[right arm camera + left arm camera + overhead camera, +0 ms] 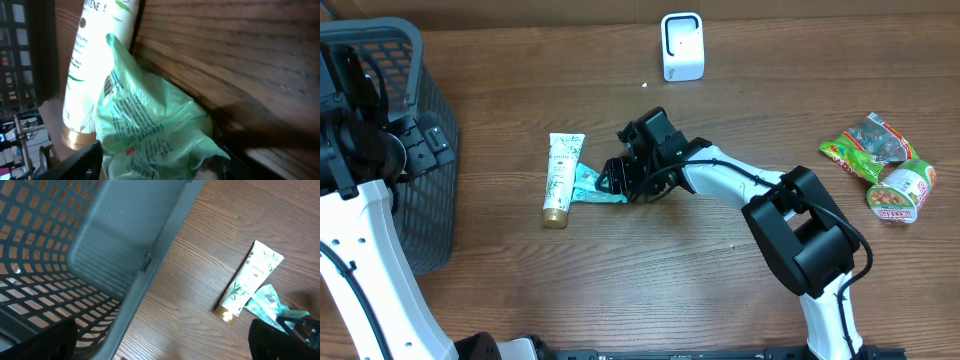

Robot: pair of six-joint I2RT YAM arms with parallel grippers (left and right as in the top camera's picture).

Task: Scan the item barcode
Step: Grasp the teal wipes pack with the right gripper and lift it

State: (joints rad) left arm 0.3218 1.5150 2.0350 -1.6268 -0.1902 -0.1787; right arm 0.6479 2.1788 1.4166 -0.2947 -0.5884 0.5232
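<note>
The overhead view alone takes in the white scanner (682,46) at top centre and the snack packs (880,165) at far right. The right wrist view gives the close look: the green packet (150,125) sits between the fingers of the right gripper (155,161), overlapping the white tube (95,60) — whether they pinch it I cannot tell. The packet lies on the table (720,300), centre frame. The left gripper (160,342) hangs wide open by the basket (125,255), well apart.

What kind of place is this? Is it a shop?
Probably a pretend shop checkout on a wooden table: there's a grey plastic mesh shopping basket, a small white barcode scanner, and groceries like a white cosmetic tube and green snack packets.
</note>
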